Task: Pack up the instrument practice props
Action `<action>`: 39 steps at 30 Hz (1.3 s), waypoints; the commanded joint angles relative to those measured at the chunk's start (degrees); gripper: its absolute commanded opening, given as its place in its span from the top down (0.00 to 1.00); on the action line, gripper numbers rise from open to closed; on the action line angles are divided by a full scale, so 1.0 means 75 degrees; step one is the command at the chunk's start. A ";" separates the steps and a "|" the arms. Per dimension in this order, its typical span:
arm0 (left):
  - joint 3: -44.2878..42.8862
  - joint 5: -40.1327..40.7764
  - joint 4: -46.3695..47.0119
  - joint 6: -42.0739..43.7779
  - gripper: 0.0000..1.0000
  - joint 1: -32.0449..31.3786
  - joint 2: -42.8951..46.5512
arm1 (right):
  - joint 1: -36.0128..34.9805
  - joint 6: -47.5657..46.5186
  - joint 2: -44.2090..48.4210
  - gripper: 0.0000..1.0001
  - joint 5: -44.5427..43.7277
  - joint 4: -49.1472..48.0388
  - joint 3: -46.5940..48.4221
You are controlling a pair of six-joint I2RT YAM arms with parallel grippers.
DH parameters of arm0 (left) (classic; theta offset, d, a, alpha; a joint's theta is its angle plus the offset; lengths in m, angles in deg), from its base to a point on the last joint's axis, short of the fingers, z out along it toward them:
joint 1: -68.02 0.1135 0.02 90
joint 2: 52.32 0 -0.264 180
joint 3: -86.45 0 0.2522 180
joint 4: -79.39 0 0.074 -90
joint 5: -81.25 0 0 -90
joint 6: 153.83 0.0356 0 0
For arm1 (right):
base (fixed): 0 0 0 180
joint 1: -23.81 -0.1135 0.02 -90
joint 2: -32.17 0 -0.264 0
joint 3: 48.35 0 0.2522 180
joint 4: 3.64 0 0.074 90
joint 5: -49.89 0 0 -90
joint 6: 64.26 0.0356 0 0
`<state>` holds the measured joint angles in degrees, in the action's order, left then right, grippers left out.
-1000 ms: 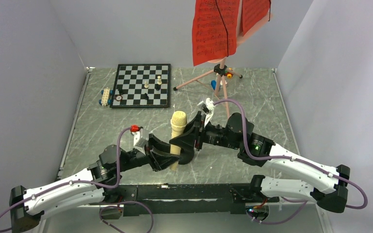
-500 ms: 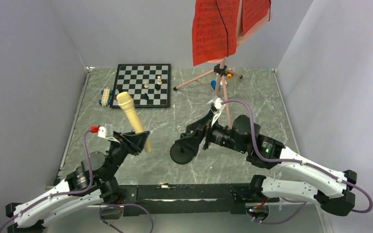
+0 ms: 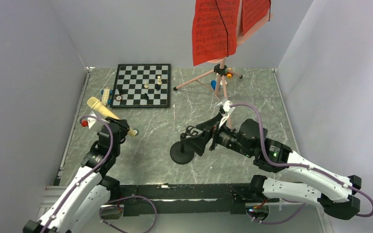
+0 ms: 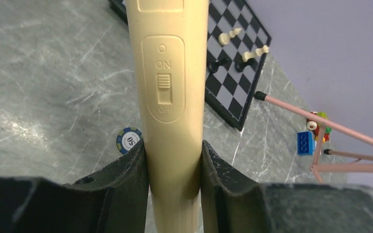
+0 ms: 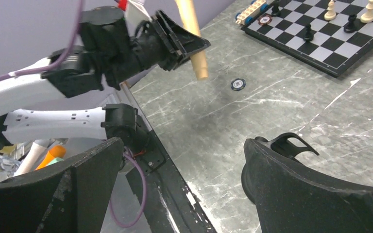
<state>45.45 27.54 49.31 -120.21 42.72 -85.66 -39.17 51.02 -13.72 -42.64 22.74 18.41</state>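
My left gripper [image 3: 118, 127] is shut on the cream microphone [image 3: 106, 113] and holds it tilted above the table's left side, foam head toward the left wall. The left wrist view shows its body and ON/OFF switch [image 4: 172, 87] clamped between both fingers [image 4: 131, 179]. The black round-base stand [image 3: 181, 154] sits on the table, its clip [image 5: 286, 143] empty. My right gripper [image 3: 203, 139] is open just right of it, not touching. Red sheet-music pages [image 3: 214, 31] hang on the pink tripod music stand [image 3: 222, 90] at the back.
A chessboard [image 3: 143, 85] with pieces lies at the back left, with toy bricks [image 3: 106, 95] beside it. A blue poker chip [image 5: 238, 84] lies on the table under the microphone. A blue brick [image 4: 305, 142] sits by the pink tripod legs [image 4: 320, 124].
The left arm took the microphone from the right gripper and swung it left. The right gripper opened, let go of the microphone and drew back to the right.
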 commanded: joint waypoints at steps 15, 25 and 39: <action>0.0585 -0.3981 0.4762 -0.1848 1.00 0.4209 -0.4775 | 0.0007 -0.0133 0.1047 0.00 -0.0392 0.0497 -0.0221; -0.0292 -0.4564 0.5610 -0.1813 1.00 0.4727 -0.7071 | 0.0018 -0.0393 0.0828 0.00 -0.0608 0.0724 -0.0157; -0.0924 -0.4931 0.4896 -0.1552 0.67 0.4873 -0.8334 | 0.0033 -0.0546 0.0605 0.00 -0.0932 0.0992 0.0104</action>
<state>38.87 -8.09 88.78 -132.97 79.02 -145.86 -39.10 48.00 -9.72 -47.69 30.08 16.98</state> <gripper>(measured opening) 0.396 0.995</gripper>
